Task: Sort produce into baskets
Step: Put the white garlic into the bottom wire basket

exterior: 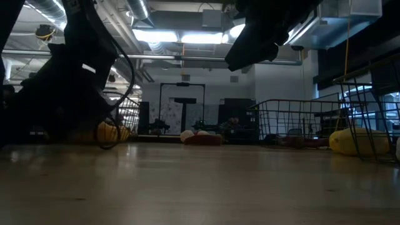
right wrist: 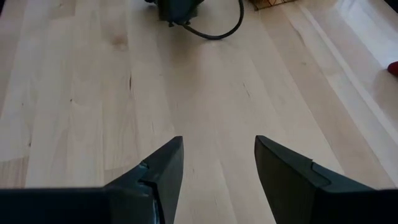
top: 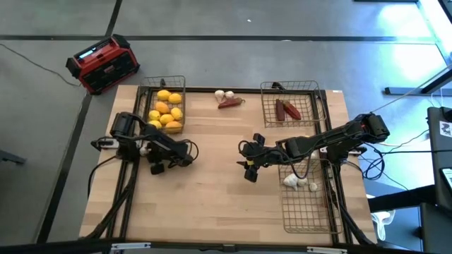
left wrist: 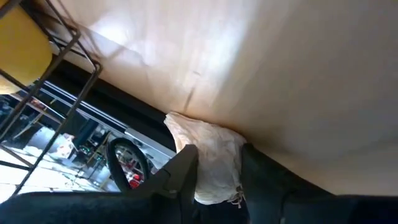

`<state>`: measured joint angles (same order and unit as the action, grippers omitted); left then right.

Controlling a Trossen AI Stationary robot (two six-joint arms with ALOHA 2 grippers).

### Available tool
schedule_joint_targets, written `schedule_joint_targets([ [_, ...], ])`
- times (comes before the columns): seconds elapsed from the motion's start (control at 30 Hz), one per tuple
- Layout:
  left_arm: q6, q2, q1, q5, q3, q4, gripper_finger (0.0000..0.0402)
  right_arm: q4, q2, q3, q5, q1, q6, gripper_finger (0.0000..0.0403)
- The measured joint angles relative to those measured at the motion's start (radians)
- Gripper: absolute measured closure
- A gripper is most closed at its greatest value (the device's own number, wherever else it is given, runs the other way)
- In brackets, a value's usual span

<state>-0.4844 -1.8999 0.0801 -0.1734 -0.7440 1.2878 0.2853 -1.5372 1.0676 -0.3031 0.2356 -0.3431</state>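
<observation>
My left gripper (top: 146, 149) is low over the table's left part, just near of the far-left basket (top: 167, 85), and is shut on a white garlic bulb (left wrist: 208, 155). That basket holds several yellow fruits (top: 167, 113). My right gripper (top: 251, 169) hangs open above bare wood at the table's middle, its fingers (right wrist: 163, 171) touching nothing. The far-right basket (top: 289, 88) holds dark red pieces (top: 286, 110). The near-right basket (top: 307, 212) holds white bulbs (top: 296, 182). Two loose bulbs (top: 222, 94) and a red piece (top: 231, 103) lie at the far edge. My left gripper pinches the garlic bulb between its two fingers (left wrist: 180, 171), one on each side of the bulb's papery body (left wrist: 217, 168). The fingers slant downward toward the table. The bulb's far end (left wrist: 180, 122) sits against the wood; whether it is lifted I cannot tell.
A red-and-black box (top: 102, 63) stands on the floor beyond the table's far-left corner. Bare wood (top: 212, 204) stretches across the table's middle and near part. Cables (top: 187, 148) trail from both arms.
</observation>
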Motion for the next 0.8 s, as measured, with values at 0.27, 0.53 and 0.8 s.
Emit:
schedule_joint_targets([
  [0.27,-0.011,0.007,0.090,0.006,-0.079,0.063,0.0295,0.000,0.000,0.000,0.001,0.000,0.000,0.0210],
  [0.53,-0.078,0.184,0.203,0.000,-0.196,0.054,0.0296,0.002,0.000,0.000,0.034,0.000,0.000,0.0210],
  [0.8,-0.143,0.468,0.293,-0.021,-0.235,-0.200,0.0296,0.001,0.000,0.000,0.035,0.001,0.007,0.0210],
])
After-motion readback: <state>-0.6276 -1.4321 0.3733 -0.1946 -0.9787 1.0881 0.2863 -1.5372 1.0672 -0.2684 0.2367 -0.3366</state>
